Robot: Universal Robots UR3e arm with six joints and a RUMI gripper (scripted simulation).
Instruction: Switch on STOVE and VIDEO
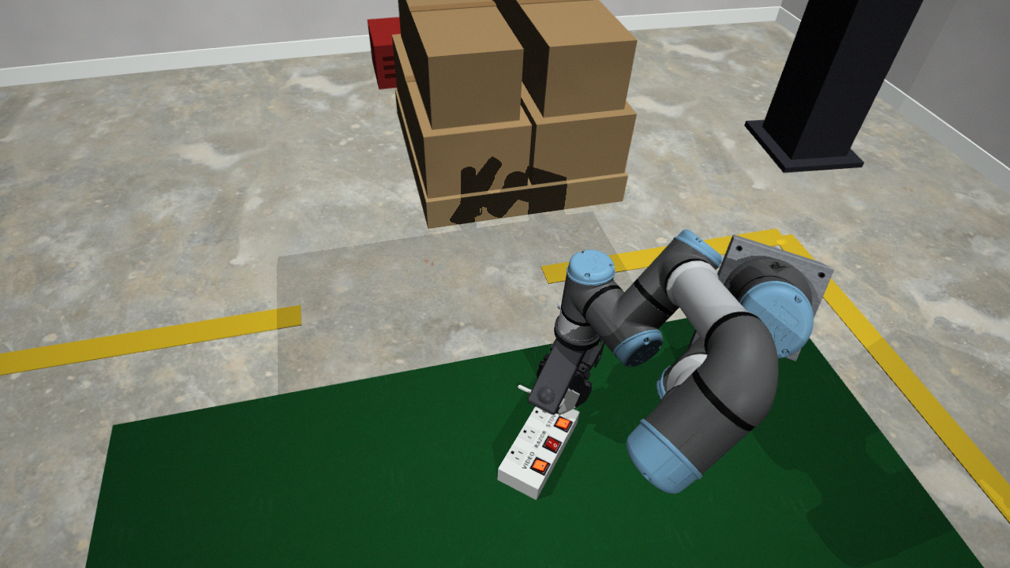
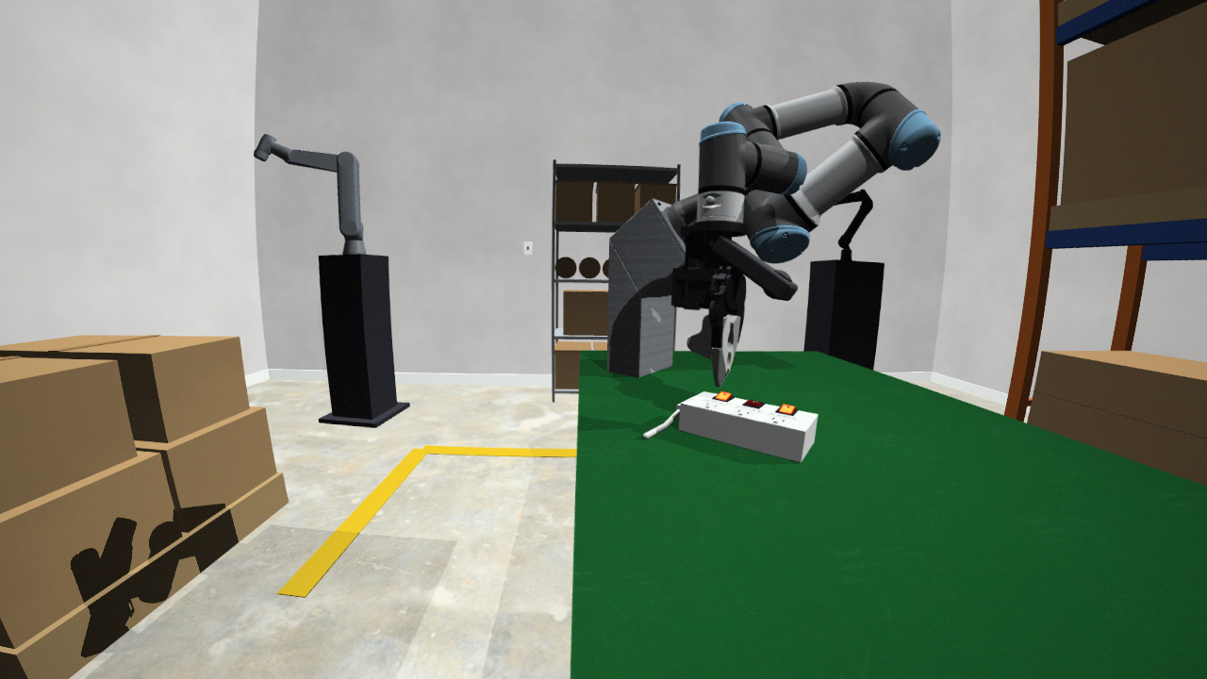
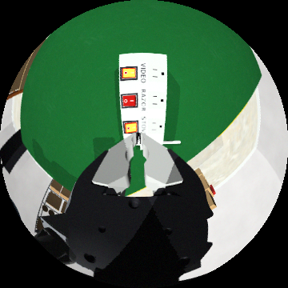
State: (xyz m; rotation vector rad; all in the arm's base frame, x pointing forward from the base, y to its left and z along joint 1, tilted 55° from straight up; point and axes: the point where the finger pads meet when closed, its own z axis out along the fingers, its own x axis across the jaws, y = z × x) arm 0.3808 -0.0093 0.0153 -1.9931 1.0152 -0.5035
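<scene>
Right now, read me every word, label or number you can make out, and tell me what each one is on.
"VIDEO": on the white power strip, beside the lit switch at its far end.
"RAZOR": on the strip, beside the dark red middle switch.
"STOVE": on the strip, by the lit switch nearest the shut gripper; partly cut off.
Red box behind the cardboard stack: dark marks, unreadable.
</scene>
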